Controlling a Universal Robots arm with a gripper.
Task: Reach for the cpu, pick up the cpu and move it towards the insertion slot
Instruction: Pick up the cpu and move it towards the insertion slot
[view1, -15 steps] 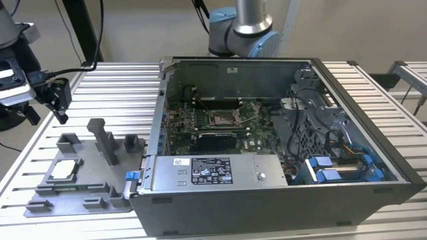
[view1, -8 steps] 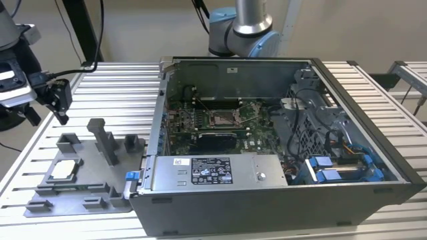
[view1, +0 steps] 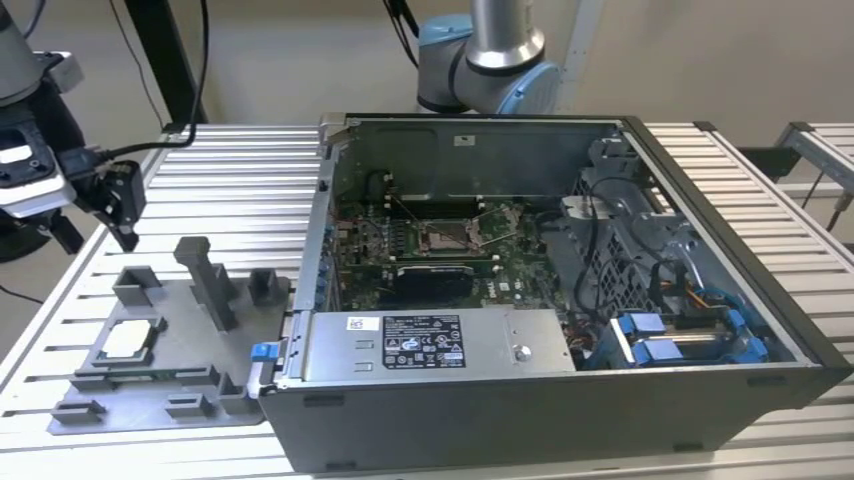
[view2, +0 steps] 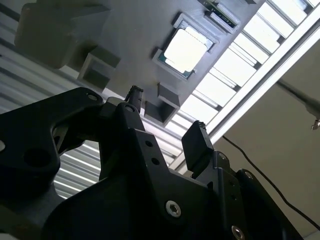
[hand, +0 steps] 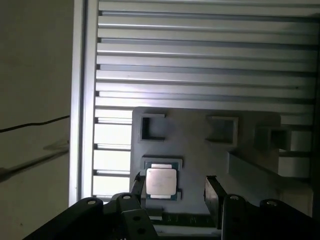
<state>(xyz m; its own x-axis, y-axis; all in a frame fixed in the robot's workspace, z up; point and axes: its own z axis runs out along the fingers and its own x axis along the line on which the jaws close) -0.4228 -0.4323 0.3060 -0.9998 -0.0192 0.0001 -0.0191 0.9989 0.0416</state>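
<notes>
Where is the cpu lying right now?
The cpu lies in a recess of the grey fixture plate on the slatted table, at the exterior view's left, outside the computer case.

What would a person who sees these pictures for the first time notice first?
The open computer case stands at the exterior view's right, with the insertion slot on its green board. At the exterior view's left, the pale cpu lies in a grey fixture plate. The gripper hangs open above the plate, holding nothing.
</notes>
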